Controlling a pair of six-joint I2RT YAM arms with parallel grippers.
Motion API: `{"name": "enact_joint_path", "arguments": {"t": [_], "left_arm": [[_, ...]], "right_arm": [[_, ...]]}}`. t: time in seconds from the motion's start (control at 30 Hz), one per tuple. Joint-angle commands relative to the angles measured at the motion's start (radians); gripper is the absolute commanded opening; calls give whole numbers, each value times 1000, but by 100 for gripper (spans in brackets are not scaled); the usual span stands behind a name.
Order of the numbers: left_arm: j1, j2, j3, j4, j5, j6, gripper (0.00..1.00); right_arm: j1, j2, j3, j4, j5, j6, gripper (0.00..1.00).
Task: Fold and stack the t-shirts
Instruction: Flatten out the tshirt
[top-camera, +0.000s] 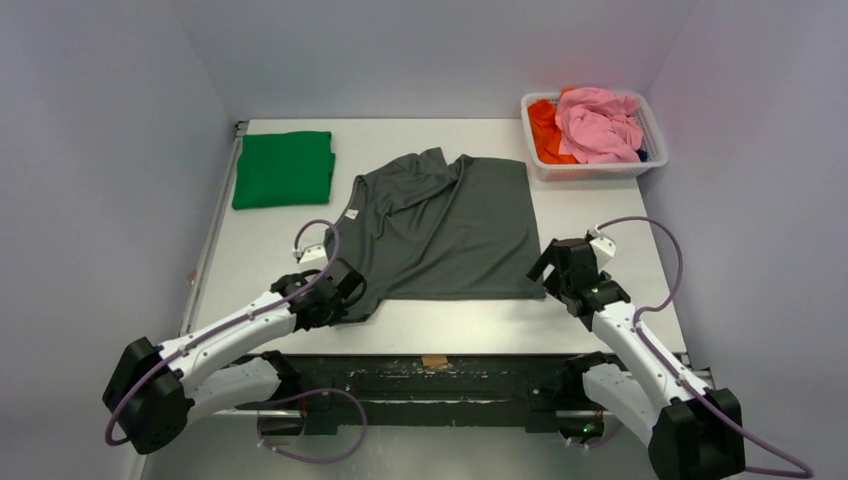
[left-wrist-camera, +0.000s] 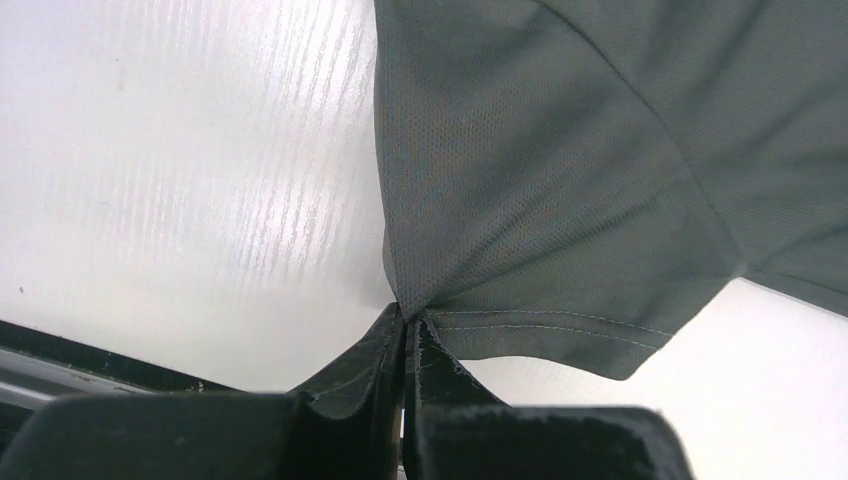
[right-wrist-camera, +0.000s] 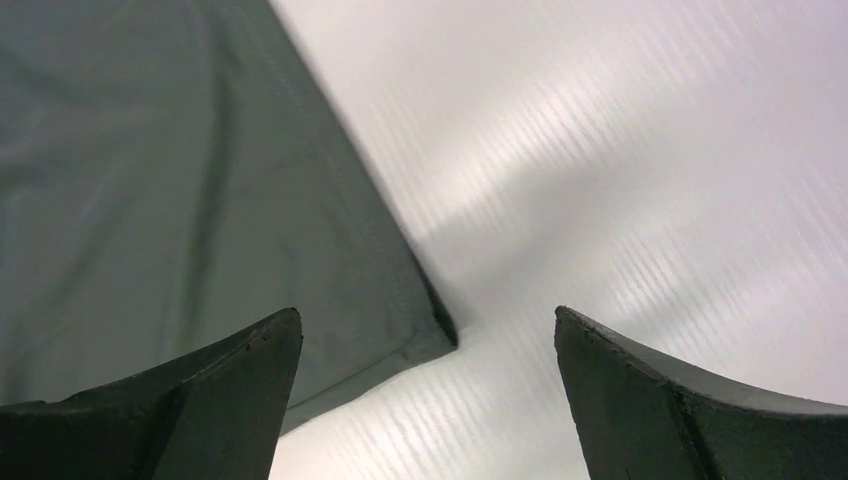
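The grey t-shirt (top-camera: 450, 230) lies spread out in the middle of the white surface (top-camera: 600, 215). It is mostly flat, with some folds and bumps near the sleeve on the far side. The green t-shirt (top-camera: 283, 169) is folded into a neat square at the far left corner of the surface, apart from the grey one.

The left end effector (left-wrist-camera: 405, 322) is closed tight on the near left corner of the grey t-shirt. In the left wrist view its two fingers are pressed together with the edge of the cloth pinched between them. Little wrinkles fan out from the pinch.

The right end effector (right-wrist-camera: 425, 318) is wide open and holds nothing. It is at the near right corner of the grey t-shirt. In the right wrist view that corner lies flat on the surface between the two fingers, closer to the right one. I cannot tell if the fingers touch the surface.

A white basket (top-camera: 590, 170) sits at the far right corner. A pink cloth (top-camera: 598, 122) and an orange cloth (top-camera: 545, 130) are piled inside it.
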Motion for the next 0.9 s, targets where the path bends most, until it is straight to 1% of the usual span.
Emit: {"name": "enact_joint_path", "arguments": {"t": [0.0,0.17,0.23,0.27,0.3,0.43,0.47,0.6,0.67,0.7,0.87], "left_arm": [[0,-84,-19,-13,-22,0,0],[0,-118,-16,-15,-20,13,0],[0,-124,-20,-9,-16,15,0],[0,-125,-25,1,-13,16,0],[-1,-125,-28,9,-10,18,0],[0,-120,-31,11,-12,14,0],[0,-119,-32,12,-12,13,0],[0,-133,-23,5,-23,10,0],[0,-146,-7,-12,-42,4,0],[0,-156,1,-22,-49,2,0],[0,-216,40,-38,-70,6,0]], "right_arm": [[-47,20,-39,10,-43,24,93],[-57,98,-50,79,-170,14,76],[-57,125,-57,89,-174,14,71],[-57,137,-61,96,-176,14,64],[-57,149,-65,105,-191,12,60],[-58,203,-74,120,-217,8,54],[-58,216,-79,124,-209,10,49],[-57,229,-87,157,-249,8,20],[-57,215,-78,157,-259,1,2],[-57,204,-71,146,-259,-3,0],[-57,89,-44,87,-245,-32,0]]}}
